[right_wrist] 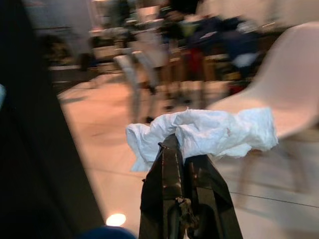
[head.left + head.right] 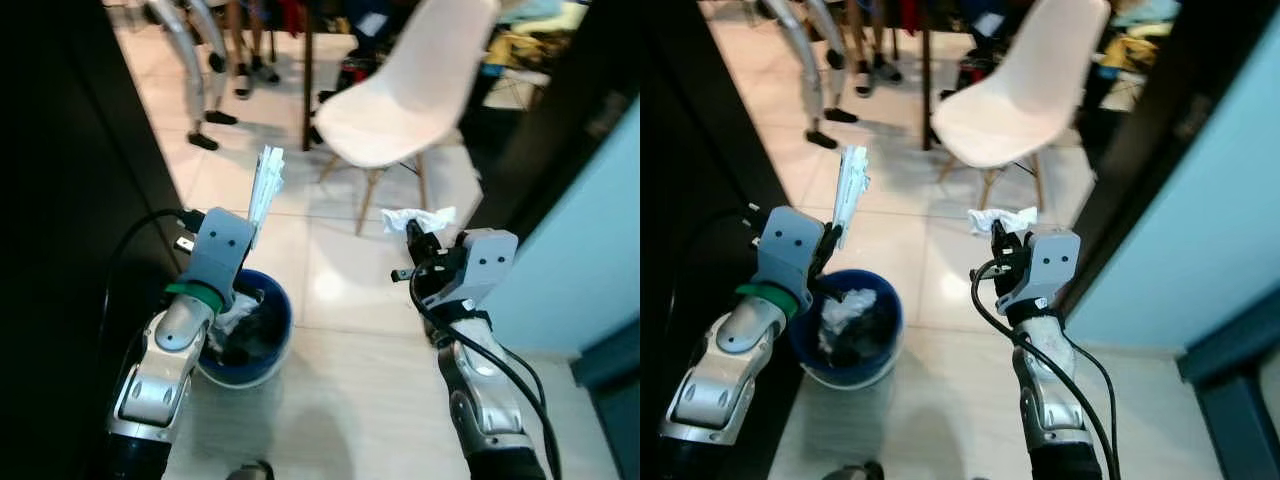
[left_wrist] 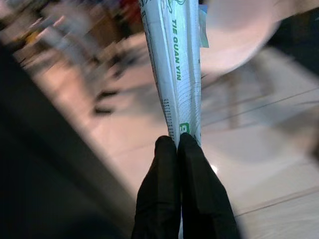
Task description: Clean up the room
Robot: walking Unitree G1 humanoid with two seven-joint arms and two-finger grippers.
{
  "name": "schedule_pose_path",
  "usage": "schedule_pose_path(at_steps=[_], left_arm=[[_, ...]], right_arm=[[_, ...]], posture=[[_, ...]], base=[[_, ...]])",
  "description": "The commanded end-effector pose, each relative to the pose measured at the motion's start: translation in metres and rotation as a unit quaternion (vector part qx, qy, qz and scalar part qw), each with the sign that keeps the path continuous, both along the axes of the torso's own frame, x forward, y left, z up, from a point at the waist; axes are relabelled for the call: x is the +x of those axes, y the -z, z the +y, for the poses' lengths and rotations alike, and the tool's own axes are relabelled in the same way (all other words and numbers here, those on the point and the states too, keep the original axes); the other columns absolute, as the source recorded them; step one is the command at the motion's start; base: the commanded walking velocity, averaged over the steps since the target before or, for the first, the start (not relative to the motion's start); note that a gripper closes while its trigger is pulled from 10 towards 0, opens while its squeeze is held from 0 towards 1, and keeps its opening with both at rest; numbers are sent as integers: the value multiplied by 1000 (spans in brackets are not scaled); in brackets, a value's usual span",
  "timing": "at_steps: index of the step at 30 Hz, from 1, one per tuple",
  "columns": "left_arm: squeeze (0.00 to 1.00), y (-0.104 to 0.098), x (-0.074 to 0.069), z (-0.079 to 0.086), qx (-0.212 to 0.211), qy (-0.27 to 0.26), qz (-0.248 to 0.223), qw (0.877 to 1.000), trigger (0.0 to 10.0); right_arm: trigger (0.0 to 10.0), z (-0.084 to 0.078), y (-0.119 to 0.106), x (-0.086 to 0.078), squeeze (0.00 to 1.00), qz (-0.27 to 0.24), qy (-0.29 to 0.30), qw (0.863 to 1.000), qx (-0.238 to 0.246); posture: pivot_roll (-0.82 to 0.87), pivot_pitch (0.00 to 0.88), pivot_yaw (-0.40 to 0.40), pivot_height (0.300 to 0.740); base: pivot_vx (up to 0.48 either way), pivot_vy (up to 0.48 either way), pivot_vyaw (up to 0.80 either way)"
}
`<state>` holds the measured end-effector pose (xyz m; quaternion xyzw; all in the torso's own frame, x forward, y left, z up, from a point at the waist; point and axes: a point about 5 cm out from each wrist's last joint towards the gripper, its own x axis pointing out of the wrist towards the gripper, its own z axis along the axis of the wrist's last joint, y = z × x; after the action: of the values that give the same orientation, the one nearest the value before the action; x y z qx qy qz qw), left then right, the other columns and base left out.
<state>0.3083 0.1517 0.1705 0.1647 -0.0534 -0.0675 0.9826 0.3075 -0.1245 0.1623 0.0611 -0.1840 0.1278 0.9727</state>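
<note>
near the blue bin [image 2: 262, 345], both hands pinch litter (wrapper [image 2: 266, 185], tissue [image 2: 418, 219]).

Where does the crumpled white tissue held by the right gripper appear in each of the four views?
Left eye view: crumpled white tissue right of centre, at the right gripper fingertips, below the white chair.
Right eye view: tissue at centre, again under the chair.
Left wrist view: I cannot find it; the left gripper pinches a folded paper packet.
Right wrist view: tissue at centre, clamped by the fingers.
Shared landmark: the white chair.
</note>
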Motion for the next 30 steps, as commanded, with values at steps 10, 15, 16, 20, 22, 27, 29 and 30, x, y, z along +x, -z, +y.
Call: schedule_pose_path(at_steps=[10, 15, 16, 20, 22, 27, 29, 30], left_arm=[[0, 45, 9, -19, -78, 25, 124, 989, 10000], [0, 63, 18, -19, -119, 13, 178, 977, 10000], [0, 76, 24, -14, -109, -20, 202, 973, 10000], [0, 93, 29, -6, -73, -57, 233, 968, 10000], [0, 104, 32, -5, -58, -60, 270, 959, 10000], [0, 109, 37, 0, -45, -57, 292, 954, 10000], [0, 103, 44, 4, -30, -64, 282, 957, 10000], [0, 103, 44, 4, -30, -64, 282, 957, 10000]], right_arm=[[10000, -12, 17, 6, 0, 43, 27, 998, -27], [10000, -16, 30, 7, 0, 63, 41, 996, -48], [10000, -15, 36, 6, 0, 74, 36, 995, -55], [10000, -12, 42, 5, 0, 84, 24, 995, -54], [10000, -8, 40, 6, 0, 79, 13, 995, -51], [10000, -1, 35, 8, 0, 68, 1, 997, -47], [10000, 4, 31, 8, 0, 60, -7, 997, -39], [10000, 4, 31, 8, 0, 60, -7, 997, -39]], posture=[[112, 97, 49, 740], [94, 89, 26, 740], [82, 94, 22, 740], [82, 106, 21, 740], [79, 136, 26, 740], [76, 154, 29, 740], [75, 168, 32, 740], [75, 168, 32, 740]], base=[[394, 0, 126], [0, 0, 0], [0, 0, 0], [0, 0, 0], [0, 0, 0], [0, 0, 0], [0, 0, 0], [0, 0, 0]])
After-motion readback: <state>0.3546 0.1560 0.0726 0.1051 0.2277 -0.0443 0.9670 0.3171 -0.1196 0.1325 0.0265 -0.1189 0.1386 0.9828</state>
